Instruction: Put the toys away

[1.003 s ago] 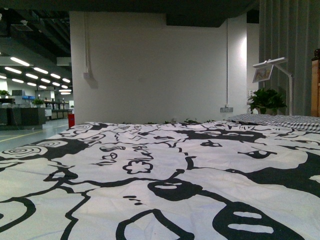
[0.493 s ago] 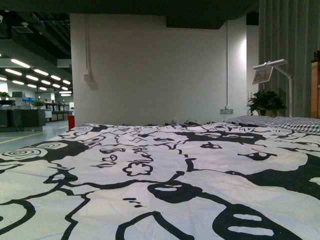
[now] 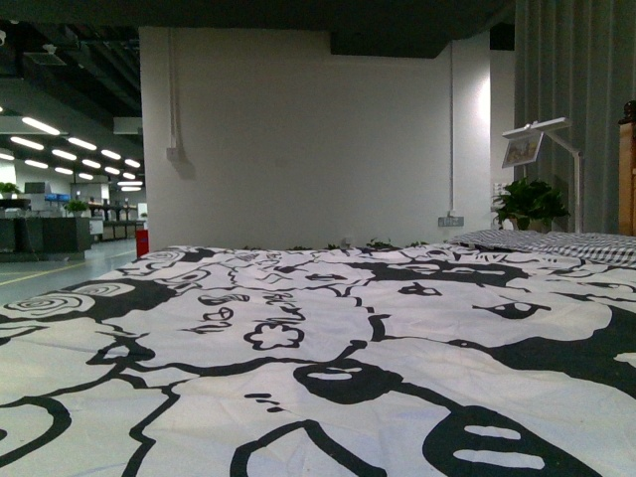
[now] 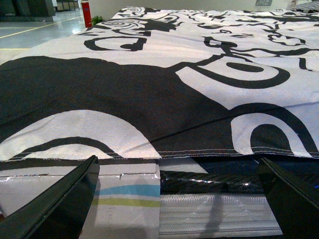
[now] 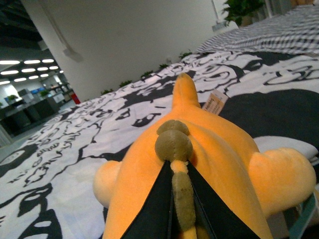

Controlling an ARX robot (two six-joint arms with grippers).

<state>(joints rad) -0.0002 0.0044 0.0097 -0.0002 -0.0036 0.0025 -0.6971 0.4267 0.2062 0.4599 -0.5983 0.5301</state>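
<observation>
The toy, an orange-yellow plush animal (image 5: 224, 154), fills the right wrist view and lies over the black-and-white patterned bed cover (image 5: 75, 149). My right gripper (image 5: 177, 169) is shut on the olive-brown nubs (image 5: 173, 145) along its back, with a black finger (image 5: 152, 211) on each side. A pointed tail (image 5: 185, 92) and a white tag (image 5: 215, 104) show beyond. My left gripper (image 4: 177, 172) is open with nothing between its fingers (image 4: 60, 199), hanging at the cover's stitched edge (image 4: 199, 152). Neither arm nor the toy shows in the front view.
Below the left gripper lie a white box with blue and green stripes (image 4: 127, 199) and a clear zip bag (image 4: 214, 214). The front view shows the patterned cover (image 3: 298, 348), striped bedding (image 3: 556, 240), a potted plant (image 3: 527, 199), a desk lamp (image 3: 542, 134) and a white wall (image 3: 298, 129).
The front view shifted very slightly at first, then held still. No arm or toy enters it.
</observation>
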